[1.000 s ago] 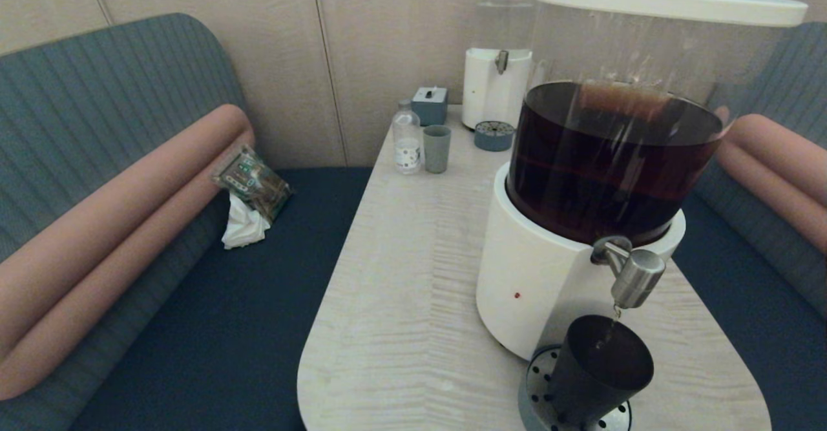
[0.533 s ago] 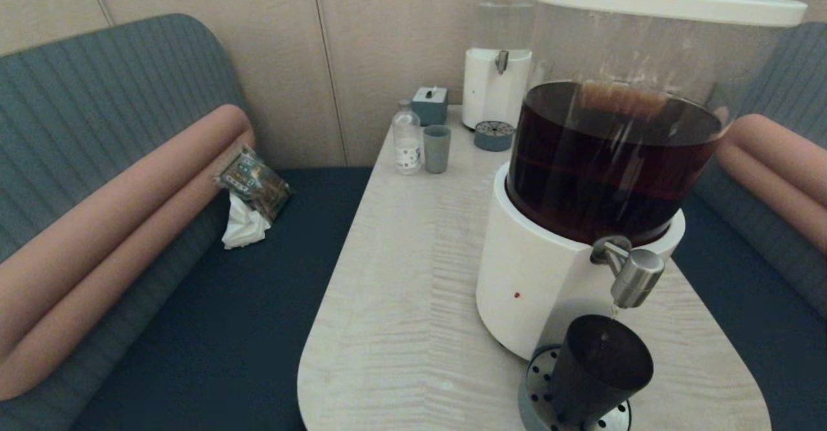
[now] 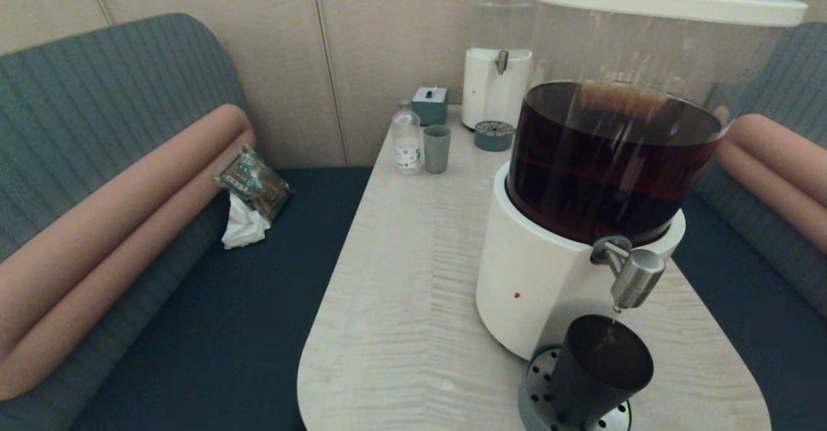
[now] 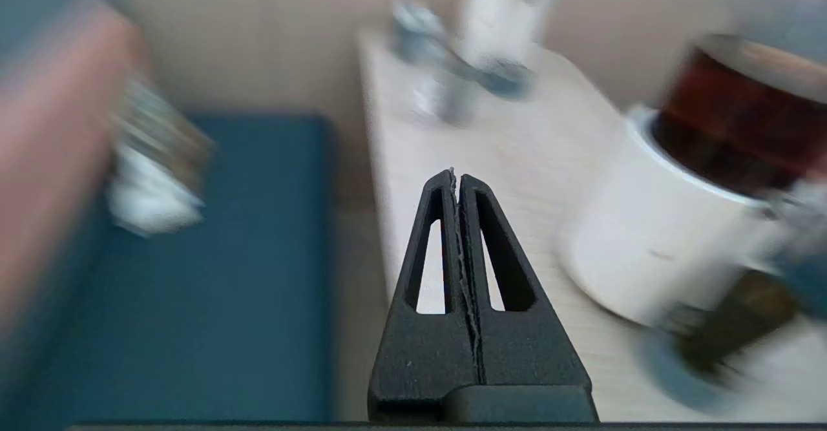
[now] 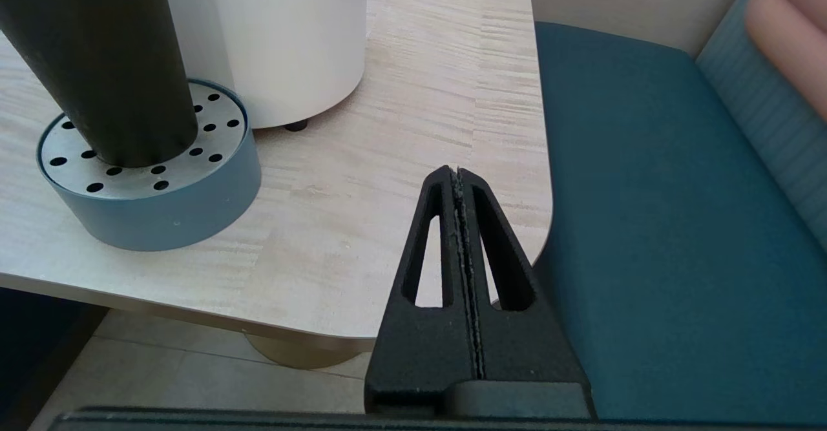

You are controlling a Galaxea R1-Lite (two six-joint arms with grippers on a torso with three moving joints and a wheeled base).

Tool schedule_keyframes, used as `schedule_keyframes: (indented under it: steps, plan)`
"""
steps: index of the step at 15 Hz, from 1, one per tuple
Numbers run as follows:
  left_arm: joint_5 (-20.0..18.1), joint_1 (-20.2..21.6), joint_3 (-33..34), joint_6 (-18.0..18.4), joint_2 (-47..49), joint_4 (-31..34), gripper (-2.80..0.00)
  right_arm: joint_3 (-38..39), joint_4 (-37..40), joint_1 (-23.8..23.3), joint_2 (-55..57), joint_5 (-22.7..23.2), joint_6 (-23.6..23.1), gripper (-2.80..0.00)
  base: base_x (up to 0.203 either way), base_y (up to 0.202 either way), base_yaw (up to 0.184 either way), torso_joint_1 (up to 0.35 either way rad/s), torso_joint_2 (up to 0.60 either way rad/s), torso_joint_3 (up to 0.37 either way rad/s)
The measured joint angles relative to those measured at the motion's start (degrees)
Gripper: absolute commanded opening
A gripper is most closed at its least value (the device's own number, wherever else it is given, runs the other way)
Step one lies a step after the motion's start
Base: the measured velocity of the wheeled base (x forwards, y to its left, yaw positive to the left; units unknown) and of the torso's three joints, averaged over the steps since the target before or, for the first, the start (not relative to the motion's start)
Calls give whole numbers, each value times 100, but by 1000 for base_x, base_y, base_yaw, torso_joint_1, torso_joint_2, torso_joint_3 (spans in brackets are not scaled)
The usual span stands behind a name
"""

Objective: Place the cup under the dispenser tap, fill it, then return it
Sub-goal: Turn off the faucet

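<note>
Both tools, left tool (image 4: 458, 179) and right tool (image 5: 457, 176), are pressed together; the thin trickle runs again from the dispenser tap (image 3: 636, 278) into the cup (image 3: 597, 369), so filling continues

We count two dispensers: the big one with dark brown liquid (image 3: 581, 224) and a smaller clear-liquid one (image 3: 497, 63). Each has one tap (image 3: 634, 277) (image 3: 501, 61) and one round perforated drip tray (image 3: 539, 379) (image 3: 494, 136). Two tumblers: the dark cup (image 3: 597, 373) and a pale grey-green one (image 3: 437, 148). One small bottle (image 3: 407, 139), one grey box (image 3: 429, 105).
</note>
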Motion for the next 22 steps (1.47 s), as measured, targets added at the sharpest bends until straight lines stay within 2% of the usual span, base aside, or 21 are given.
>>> schedule_keyframes:
  steps: [1,3,6,7,11,13,15,18,19,22]
  plan:
    - [-241,-18,-129,-123,199,187,-280,0,0,0,0,0,-2,-280,0,0,0,0,0,0]
    - [-820,-38,-472,-125,529,1012,-280,0,-1,0,0,0,-2,-280,0,0,0,0,0,0]
    - [-2018,-45,-1161,155,918,2447,-280,0,-1,0,0,0,-2,-280,0,0,0,0,0,0]
    - [-2214,-42,-1350,255,1028,2766,-280,0,-1,0,0,-1,0,-280,0,0,0,0,0,0]
    - [-2294,-36,-1906,259,1313,2962,-280,0,-1,0,0,1,0,-280,0,0,0,0,0,0]
    - [-2306,-41,-1975,460,1410,3001,-280,0,-1,0,0,0,-2,-280,0,0,0,0,0,0]
    - [-2304,-60,-1869,1005,1488,3202,-280,0,-1,0,0,0,2,-280,0,0,0,0,0,0]
    - [-2258,-86,-1937,2333,1690,3899,-280,0,-1,0,0,0,0,-280,0,0,0,0,0,0]
    - [-2173,-86,-2039,2596,1797,3976,-280,0,-1,0,0,0,0,-280,0,0,0,0,0,0]
    - [-2035,-95,-2315,3054,2073,3980,-280,0,-1,0,0,2,1,-280,0,0,0,0,0,0]
